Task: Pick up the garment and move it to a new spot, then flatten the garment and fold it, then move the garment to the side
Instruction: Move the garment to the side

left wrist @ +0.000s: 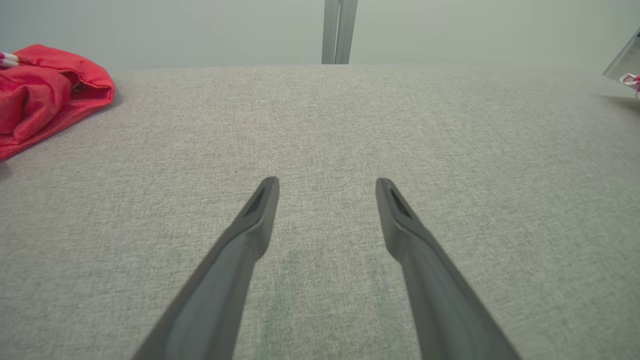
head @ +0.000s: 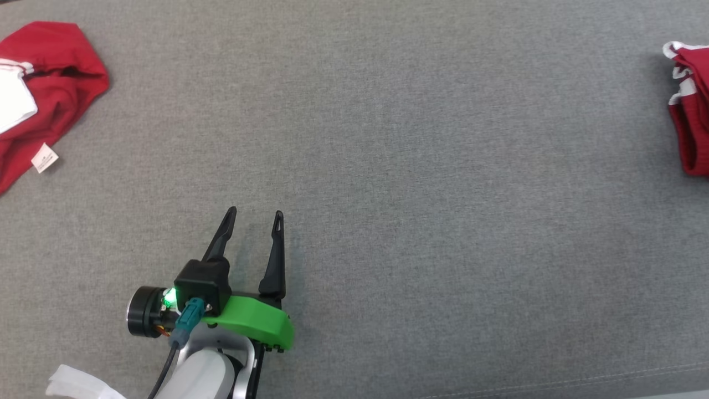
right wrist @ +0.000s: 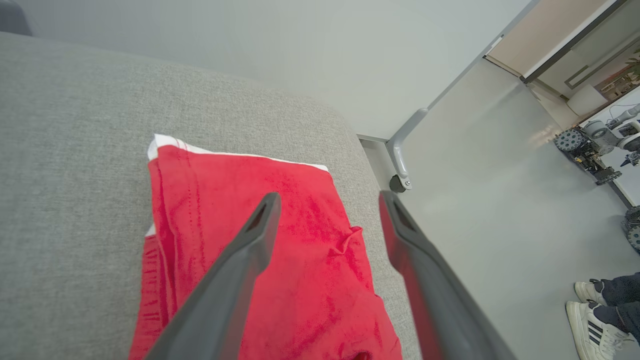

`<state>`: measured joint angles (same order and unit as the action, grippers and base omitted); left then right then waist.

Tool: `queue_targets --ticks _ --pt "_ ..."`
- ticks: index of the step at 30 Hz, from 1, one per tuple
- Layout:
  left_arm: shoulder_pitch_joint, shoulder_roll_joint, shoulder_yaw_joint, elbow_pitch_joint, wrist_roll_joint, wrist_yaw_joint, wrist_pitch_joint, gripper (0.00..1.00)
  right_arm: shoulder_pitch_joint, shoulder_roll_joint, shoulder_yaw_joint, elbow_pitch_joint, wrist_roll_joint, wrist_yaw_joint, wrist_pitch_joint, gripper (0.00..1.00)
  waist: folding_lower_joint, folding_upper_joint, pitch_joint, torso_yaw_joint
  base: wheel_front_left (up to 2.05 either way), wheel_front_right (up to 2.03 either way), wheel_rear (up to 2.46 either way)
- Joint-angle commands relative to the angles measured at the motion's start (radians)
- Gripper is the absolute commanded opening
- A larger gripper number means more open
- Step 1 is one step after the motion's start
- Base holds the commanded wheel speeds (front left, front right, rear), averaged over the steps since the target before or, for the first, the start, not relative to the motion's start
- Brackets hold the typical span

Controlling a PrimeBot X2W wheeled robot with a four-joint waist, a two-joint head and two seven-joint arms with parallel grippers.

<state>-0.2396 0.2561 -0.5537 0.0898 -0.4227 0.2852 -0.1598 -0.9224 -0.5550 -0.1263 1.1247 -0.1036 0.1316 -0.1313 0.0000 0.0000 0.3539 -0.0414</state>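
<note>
Looking around your workspace first: it's one big grey cushion (head: 388, 166), and the middle of it has nothing in the way. There's a crumpled red garment (head: 50, 94) with white panels at the far left corner, and a white scrap (head: 72, 385) at the near left edge beside your left arm. Off the right end, the right wrist view shows a metal leg (right wrist: 402, 155) on a caster, pale floor (right wrist: 500, 225), a person's sneakers (right wrist: 590, 325) with dark side stripes, and a wheeled machine (right wrist: 595, 145) further back.

For writing, the crumpled piece has a small white tag (head: 44, 158) sticking out, but the print is too small to read.

Your folded garment (right wrist: 310, 280) lies at the right end of the cushion, close to its rounded corner. It's red terry-looking cloth, folded into a rough rectangle with white trim along the far edge and one small pucker on top.

Your right claw (right wrist: 329, 196) hangs above it with fingers spread wide, gripping nothing. Your left claw (head: 255, 213) is wide too, empty, over bare cushion.
</note>
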Motion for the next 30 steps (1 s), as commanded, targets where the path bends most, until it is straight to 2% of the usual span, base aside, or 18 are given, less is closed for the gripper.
queue_targets --ticks 1,12,19,27,30 --pt "-0.004 -0.001 0.003 0.005 -0.006 -0.001 -0.007 1.00 -0.010 0.028 -0.004 -0.007 0.006 -0.002 -0.017 1.00 0.0000 0.0000 -0.022 -0.014 0.00 0.00 0.00" --pt "-0.017 -0.016 0.060 0.123 -0.061 -0.011 -0.058 1.00 0.033 0.194 0.104 -0.052 0.048 -0.002 -0.086 1.00 0.0000 0.0000 -0.214 -0.001 0.00 0.00 0.00" --pt "0.038 -0.042 0.111 0.231 -0.109 -0.019 -0.093 1.00 0.159 0.302 0.200 -0.105 0.137 -0.002 -0.115 1.00 0.0000 0.0000 -0.351 0.032 0.00 0.00 0.00" --pt "0.125 -0.066 0.144 0.266 -0.107 -0.033 -0.107 1.00 0.393 0.389 0.199 -0.314 0.201 -0.002 -0.131 1.00 0.0000 0.0000 -0.415 0.062 0.00 0.00 0.00" --pt "0.164 -0.077 0.147 0.254 -0.090 -0.043 -0.105 1.00 0.521 0.445 0.182 -0.424 0.201 -0.002 -0.133 1.00 0.0000 0.0000 -0.430 0.075 0.00 0.00 0.00"
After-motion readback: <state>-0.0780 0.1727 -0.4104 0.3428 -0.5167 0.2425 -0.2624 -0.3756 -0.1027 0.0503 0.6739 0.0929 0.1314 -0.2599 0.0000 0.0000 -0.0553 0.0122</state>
